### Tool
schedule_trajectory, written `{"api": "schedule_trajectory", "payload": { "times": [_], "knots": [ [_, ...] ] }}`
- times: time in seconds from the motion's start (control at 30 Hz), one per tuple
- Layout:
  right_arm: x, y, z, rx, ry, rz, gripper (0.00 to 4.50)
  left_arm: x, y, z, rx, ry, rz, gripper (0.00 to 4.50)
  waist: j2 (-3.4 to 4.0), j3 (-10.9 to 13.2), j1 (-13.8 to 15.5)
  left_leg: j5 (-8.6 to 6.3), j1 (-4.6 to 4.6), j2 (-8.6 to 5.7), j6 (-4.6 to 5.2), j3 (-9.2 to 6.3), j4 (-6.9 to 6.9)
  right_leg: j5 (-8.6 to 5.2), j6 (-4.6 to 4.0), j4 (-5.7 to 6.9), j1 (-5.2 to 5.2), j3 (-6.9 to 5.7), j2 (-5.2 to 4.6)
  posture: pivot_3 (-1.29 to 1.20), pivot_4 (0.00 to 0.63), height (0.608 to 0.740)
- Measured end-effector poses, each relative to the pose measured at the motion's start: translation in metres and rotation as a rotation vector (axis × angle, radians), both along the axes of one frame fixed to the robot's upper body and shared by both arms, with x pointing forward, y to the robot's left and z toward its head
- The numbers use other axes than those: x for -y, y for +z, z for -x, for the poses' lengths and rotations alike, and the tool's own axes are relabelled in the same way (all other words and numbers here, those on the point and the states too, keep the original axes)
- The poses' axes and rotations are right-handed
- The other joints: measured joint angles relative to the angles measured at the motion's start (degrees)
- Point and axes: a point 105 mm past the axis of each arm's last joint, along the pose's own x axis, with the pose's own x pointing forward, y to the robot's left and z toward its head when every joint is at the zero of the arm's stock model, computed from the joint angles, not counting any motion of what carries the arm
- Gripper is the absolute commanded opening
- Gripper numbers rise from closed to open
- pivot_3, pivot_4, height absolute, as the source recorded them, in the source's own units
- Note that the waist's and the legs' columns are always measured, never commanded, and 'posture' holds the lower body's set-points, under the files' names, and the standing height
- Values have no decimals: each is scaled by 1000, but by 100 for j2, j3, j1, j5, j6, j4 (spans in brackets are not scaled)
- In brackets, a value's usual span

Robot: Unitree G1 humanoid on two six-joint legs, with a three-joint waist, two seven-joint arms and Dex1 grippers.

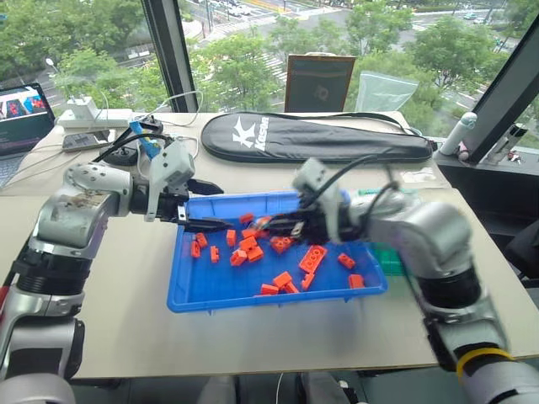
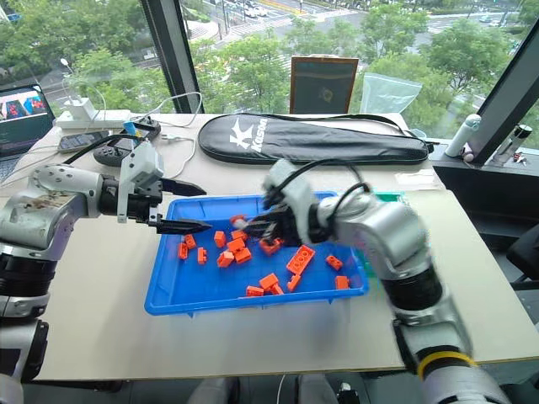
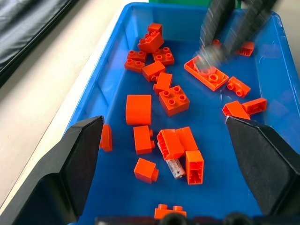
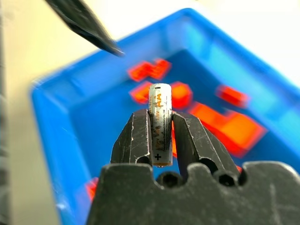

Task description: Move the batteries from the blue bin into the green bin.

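The blue bin (image 1: 192,296) lies on the table between my arms, strewn with orange bricks (image 1: 247,249). My right gripper (image 4: 160,115) hangs above the bin's middle, shut on one battery (image 4: 160,99), which stands upright between the fingers. Another battery (image 3: 174,168) lies flat on the bin floor, tucked among bricks. At the bin's left rim my left gripper (image 1: 209,206) hovers open with nothing in it, pointing over the bricks. A strip of the green bin (image 1: 390,261) shows just right of the blue bin, mostly hidden behind my right arm.
A black racket bag (image 1: 316,139) lies across the table behind the bin. A laptop (image 1: 21,114), a power strip (image 1: 88,114) and cables sit at the back left. A brown board (image 1: 318,82) leans against the window.
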Motion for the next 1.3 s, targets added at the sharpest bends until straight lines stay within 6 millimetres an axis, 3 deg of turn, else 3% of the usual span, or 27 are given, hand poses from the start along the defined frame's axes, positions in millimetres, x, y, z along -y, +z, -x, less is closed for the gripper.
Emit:
{"api": "schedule_trajectory", "payload": {
  "times": [0.13,0.23,0.4,0.43,0.53,0.67,0.7,0.8,0.83,0.87,0.93,1.0,1.03,1.3],
  "knots": [
    [99,18,-21,68,-334,115,384,-2,-1,-3,-15,6,10,4500,0,1,10,-1,0,2,2,5,-2,0,0,-3,-2,4,1,0,150,740],
    [118,20,-22,93,-379,134,384,-2,-3,-5,-28,5,16,4500,0,1,-89,-2,8,7,4,16,-2,0,0,3,-4,25,10,0,150,740],
    [134,-9,-19,13,-414,164,384,-1,2,-6,-18,-3,21,4500,1,2,-112,-2,10,5,4,21,-2,0,0,7,-3,36,11,0,150,740],
    [137,-16,-18,-3,-424,175,1409,-3,1,-4,-25,-5,27,4500,1,2,-111,-2,9,4,4,22,-2,0,0,4,-4,37,11,0,150,740],
    [143,-32,-16,-43,-445,199,2203,-16,-8,0,-53,6,22,4500,2,2,-120,-2,10,3,4,33,-2,0,0,6,-8,51,11,0,150,740],
    [144,-36,-20,-26,-462,230,3676,-32,-14,0,-85,60,16,4500,3,3,-103,-2,11,3,4,34,-1,0,1,5,-7,51,11,0,150,740],
    [141,-34,-23,-16,-466,216,3925,-36,-14,1,-87,70,18,4500,3,3,-106,-2,11,2,4,35,-1,0,1,6,-7,53,11,0,150,740],
    [123,-25,-32,15,-433,157,3925,-38,-13,2,-84,76,30,4500,3,3,-105,-2,10,4,4,34,-1,0,0,7,-8,52,12,0,150,740],
    [108,-20,-34,27,-392,116,3925,-40,-11,2,-78,80,31,4500,3,3,-112,-2,11,4,4,34,-1,0,0,8,-8,53,12,0,150,740],
    [89,-16,-35,36,-338,73,3925,-41,-10,2,-74,82,29,4500,3,3,-124,-2,11,5,4,32,-1,0,0,8,-8,53,14,0,150,740],
    [32,-11,-30,35,-166,-25,3925,-45,-9,4,-69,94,17,4500,3,3,-187,-2,12,11,4,28,-2,0,0,11,-9,52,21,0,150,740],
    [-30,-14,-13,11,34,-75,3925,-43,-6,6,-54,82,14,4500,4,3,-205,-2,10,11,4,19,-3,0,0,17,-12,51,24,0,150,740],
    [-51,-19,-3,-5,109,-73,3925,-41,-5,7,-48,72,14,4500,5,4,-198,-2,6,10,4,12,-3,0,0,16,-11,49,24,0,150,740],
    [-109,-61,27,-24,321,72,3925,-46,-2,10,-37,97,4,4500,5,4,-46,-1,-1,-5,2,10,5,0,3,6,-6,55,15,0,150,740]
  ]
}}
